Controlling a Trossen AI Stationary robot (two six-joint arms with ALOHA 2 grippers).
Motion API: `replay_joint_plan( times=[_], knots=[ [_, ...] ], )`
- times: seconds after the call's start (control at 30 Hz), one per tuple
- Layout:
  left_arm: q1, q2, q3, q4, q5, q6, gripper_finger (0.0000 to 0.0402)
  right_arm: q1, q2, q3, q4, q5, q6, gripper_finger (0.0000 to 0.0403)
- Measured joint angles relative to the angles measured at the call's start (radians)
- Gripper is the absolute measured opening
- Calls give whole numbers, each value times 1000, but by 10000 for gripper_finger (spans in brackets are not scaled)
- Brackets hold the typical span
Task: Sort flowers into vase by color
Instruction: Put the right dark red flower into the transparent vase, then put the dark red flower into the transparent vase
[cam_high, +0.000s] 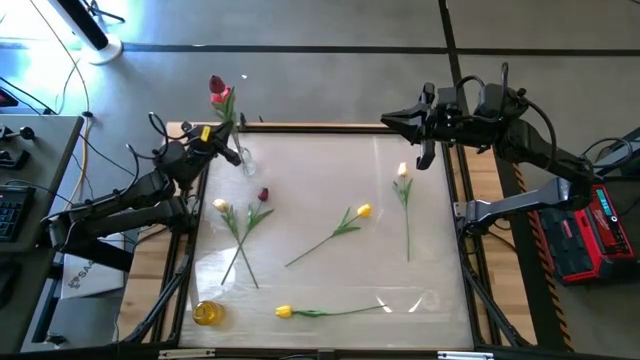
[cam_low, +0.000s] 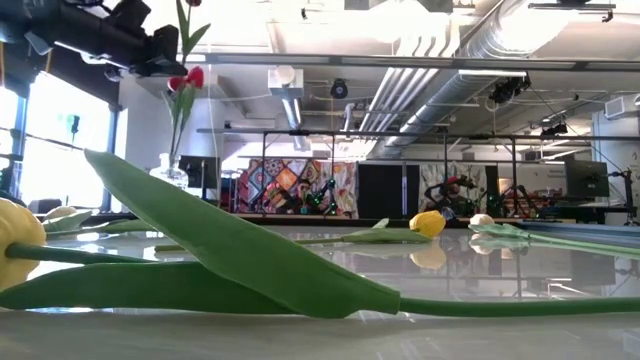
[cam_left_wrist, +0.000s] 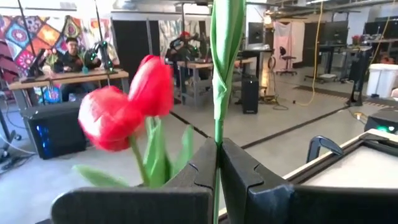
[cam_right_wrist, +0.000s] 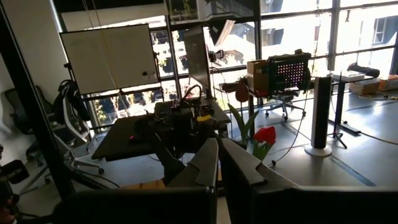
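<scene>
Tulips lie scattered over the pale table (cam_high: 320, 290), while three red ones stand at its far left corner. The left arm reaches in from the left edge, its hand (cam_high: 222, 133) raised above the clear vase (cam_high: 244, 158) at that corner. Its fingers (cam_left_wrist: 239, 174) are pressed together on a thin green stem (cam_left_wrist: 217, 134), which rises upright between them; the red tulip (cam_high: 217, 87) on that stem sits above the hand. Two more red tulips show just beside the pinched stem in the left wrist view, and in the low view their heads stand over the vase.

The right arm waits at the far right corner, folded, its hand (cam_high: 392, 121) pointing left along the table's far edge, fingers shut on nothing.

On the table rest a maroon tulip (cam_high: 262, 195) and a cream tulip (cam_high: 220, 205) with crossed stems, a yellow tulip (cam_high: 362, 211) near the middle, a white tulip (cam_high: 402, 171) toward the right, and another yellow tulip (cam_high: 284, 312) along the near edge. A yellow vase (cam_high: 206, 313) sits at the near left corner.
</scene>
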Motion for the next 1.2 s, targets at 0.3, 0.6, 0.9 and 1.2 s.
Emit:
replay_joint_plan(
  times=[0.3,0.6,0.9,1.2],
  knots=[
    [38,1,-80,21,36,-62,0,0,0,0,0,0,0,7],
    [38,1,-221,129,10,-170,0,0,0,0,0,0,0,7],
    [38,0,-281,181,-5,-182,30,0,0,0,0,0,0,7],
    [31,0,-298,180,-55,-204,142,0,0,0,0,0,0,7]
  ],
)
